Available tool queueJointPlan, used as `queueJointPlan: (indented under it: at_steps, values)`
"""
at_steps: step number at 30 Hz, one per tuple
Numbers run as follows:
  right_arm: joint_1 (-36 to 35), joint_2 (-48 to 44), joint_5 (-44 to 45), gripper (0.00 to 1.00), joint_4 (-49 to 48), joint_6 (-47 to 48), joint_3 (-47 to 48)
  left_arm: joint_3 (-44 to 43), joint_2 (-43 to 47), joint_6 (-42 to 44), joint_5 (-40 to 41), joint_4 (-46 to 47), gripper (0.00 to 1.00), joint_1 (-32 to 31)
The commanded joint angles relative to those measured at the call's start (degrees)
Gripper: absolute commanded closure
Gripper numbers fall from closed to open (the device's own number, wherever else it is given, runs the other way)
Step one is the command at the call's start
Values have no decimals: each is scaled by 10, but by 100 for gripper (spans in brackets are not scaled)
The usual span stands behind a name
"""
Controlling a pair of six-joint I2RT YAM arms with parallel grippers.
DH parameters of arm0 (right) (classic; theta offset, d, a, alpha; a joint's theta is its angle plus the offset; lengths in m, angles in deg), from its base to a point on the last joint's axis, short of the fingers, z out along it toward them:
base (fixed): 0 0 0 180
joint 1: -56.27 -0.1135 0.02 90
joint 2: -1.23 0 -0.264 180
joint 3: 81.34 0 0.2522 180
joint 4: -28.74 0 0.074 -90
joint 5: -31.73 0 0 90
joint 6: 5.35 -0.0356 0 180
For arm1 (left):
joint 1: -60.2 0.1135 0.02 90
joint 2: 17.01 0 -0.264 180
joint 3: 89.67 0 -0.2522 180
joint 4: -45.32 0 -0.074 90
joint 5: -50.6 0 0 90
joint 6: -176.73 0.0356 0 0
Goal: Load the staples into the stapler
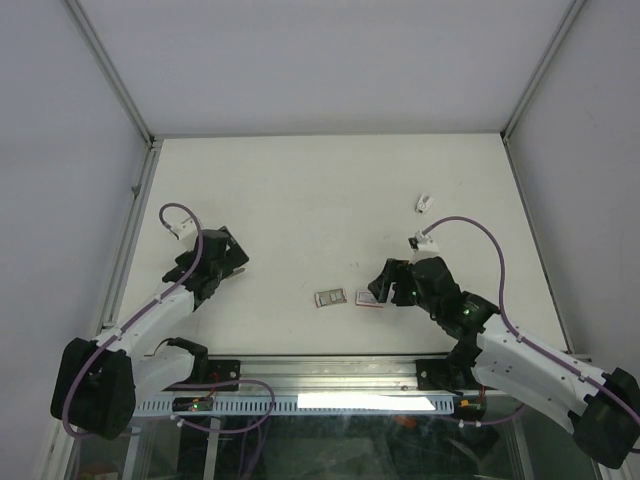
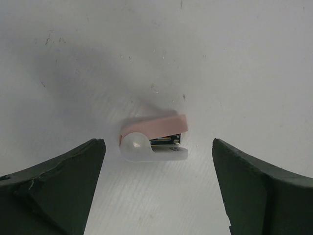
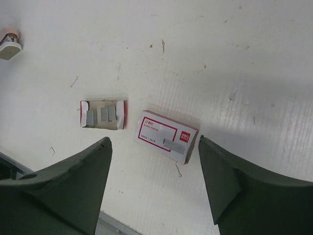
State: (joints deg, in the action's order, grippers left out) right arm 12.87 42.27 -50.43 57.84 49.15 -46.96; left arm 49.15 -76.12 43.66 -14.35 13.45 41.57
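The stapler [image 2: 154, 142] is small, pink on top with a white base, and lies on its side on the table. My left gripper [image 2: 157, 143] is open with the stapler between its fingertips, untouched; in the top view the left gripper [image 1: 232, 260] hides it. The white staple box [image 3: 165, 136] with a red label lies flat, a grey staple strip [image 3: 172, 143] on top of it. Its open tray [image 3: 102, 114] holds short staple strips. My right gripper [image 3: 154, 141] is open and above the box. The top view shows the box [image 1: 368, 299], the tray [image 1: 330, 297] and the right gripper [image 1: 378, 284].
A small white oblong object [image 1: 424, 203] lies at the back right. A white and pink object [image 3: 7, 45] shows at the far left edge of the right wrist view. A single bent staple [image 3: 180, 171] lies near the box. The metal rail [image 1: 330, 370] marks the table's near edge.
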Motion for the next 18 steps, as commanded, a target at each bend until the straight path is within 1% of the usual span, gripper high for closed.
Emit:
queueJointPlan:
  at_steps: [1, 7, 12, 14, 17, 18]
  values:
    - [2, -9, -4, 25, -31, 3, -1, 5, -5, -16, -19, 30, 9, 6]
    - [1, -16, 0, 25, -25, 0, -4, 0, -40, 14, -35, 43, 33, 6]
    - [2, -17, 4, 25, -23, -2, -4, -8, -70, 33, -67, 60, 47, 6]
    - [1, -15, 4, 25, -23, -2, -5, -12, -84, 42, -76, 72, 51, 6]
    - [1, -12, 4, 25, -22, -4, -5, -23, -112, 51, -92, 85, 59, 3]
    - [1, -12, 4, 25, -22, -5, -6, -27, -121, 52, -96, 89, 61, -1]
